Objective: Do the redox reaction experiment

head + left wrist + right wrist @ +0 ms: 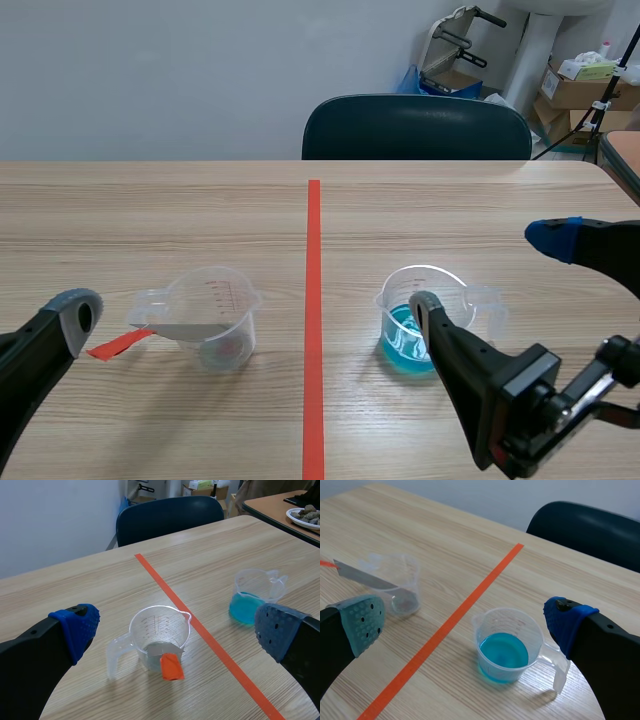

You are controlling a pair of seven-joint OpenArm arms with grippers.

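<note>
A clear measuring cup [212, 320] stands left of the tape line. A grey metal strip [185, 330] with an orange-red end [170, 666] leans in it, that end sticking out over the rim. Right of the line, a second clear cup [425, 318] holds blue liquid [502, 652]. My left gripper [177, 635] is open above and short of the strip cup [150, 625]; one of its pads [78, 312] shows in the scene view. My right gripper [490, 272] is open, raised above and short of the blue cup [507, 645], and touches nothing.
An orange-red tape line [313, 320] runs down the table's middle. A dark chair [415, 128] stands at the far edge, with cardboard boxes [585, 85] behind it. A plate of stones [305, 516] sits on a neighbouring table.
</note>
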